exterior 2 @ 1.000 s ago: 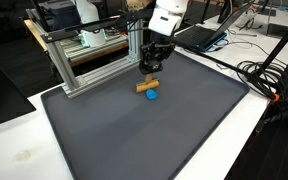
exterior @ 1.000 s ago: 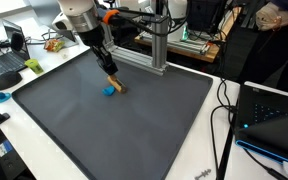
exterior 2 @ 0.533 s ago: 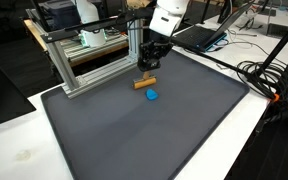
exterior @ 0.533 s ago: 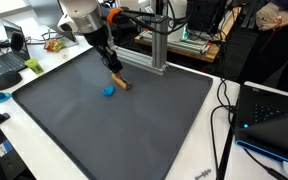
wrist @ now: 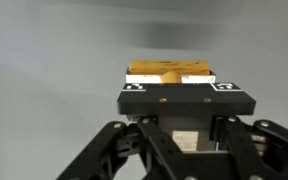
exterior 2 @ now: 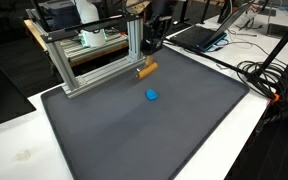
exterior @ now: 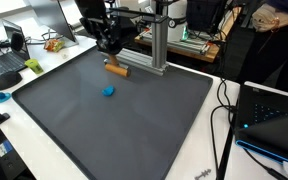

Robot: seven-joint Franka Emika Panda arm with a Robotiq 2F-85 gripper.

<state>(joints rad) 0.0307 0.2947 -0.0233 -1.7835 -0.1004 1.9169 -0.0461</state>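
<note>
Wrist view: my gripper (wrist: 179, 88) closed on a wooden roller (wrist: 171, 72).
Read from left to right in an exterior view, a small blue piece (exterior: 109, 90) lies alone on the grey mat (exterior: 134, 135), short of the mat's far edge and free of my fingers. Just beyond it the roller (exterior: 116, 70) hangs at my fingertips close to that far edge, apparently lifted off the mat. To the right stands an aluminium frame (exterior: 156, 45) along the same edge. I pinch the roller by its handle, so its long side lies crosswise to my jaws. I judge this grip keeps it level and stops it swinging. The blurred grey behind it suggests that it clears the mat.
</note>
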